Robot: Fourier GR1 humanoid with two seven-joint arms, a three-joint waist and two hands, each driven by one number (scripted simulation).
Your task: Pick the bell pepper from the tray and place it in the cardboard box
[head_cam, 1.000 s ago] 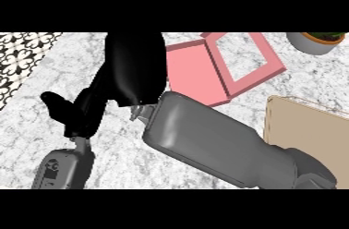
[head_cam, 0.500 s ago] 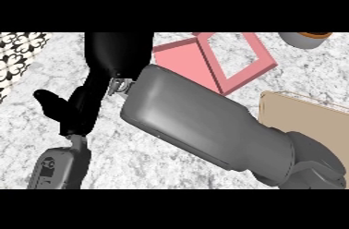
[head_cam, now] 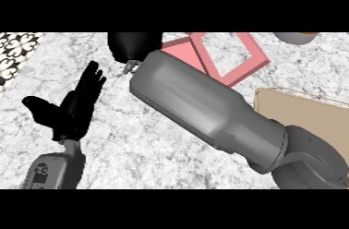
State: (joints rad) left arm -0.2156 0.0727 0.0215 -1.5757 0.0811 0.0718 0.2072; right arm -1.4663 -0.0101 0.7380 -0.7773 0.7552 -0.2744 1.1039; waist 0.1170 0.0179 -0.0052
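Bell pepper is nowhere I can make out from the head view, so I cannot tell where it sits; it may be hidden behind my right arm. Biggest thing on my screen is the marbled grey desk [head_cam: 157,149], which fills the view from edge to edge. Across it, from lower right to upper middle, lies the right forearm [head_cam: 204,108], grey and thick, covering much of the middle. Beside it at the right edge I see the tan tray, partly cut off by the view and partly behind the arm. Up top, just beyond the forearm, lies the pink cardboard box, its rim showing as an angled frame with desk-coloured surface inside. The left robot hand [head_cam: 71,108] stands at the left, fingers straight and spread apart, thumb out to the side, holding and touching nothing. The right robot hand [head_cam: 133,44] is at the top edge near the cardboard box's corner, seen as a dark rounded shape; I cannot tell how its fingers are set, nor whether it holds anything. A grey pot [head_cam: 297,37] peeks in at the top right.
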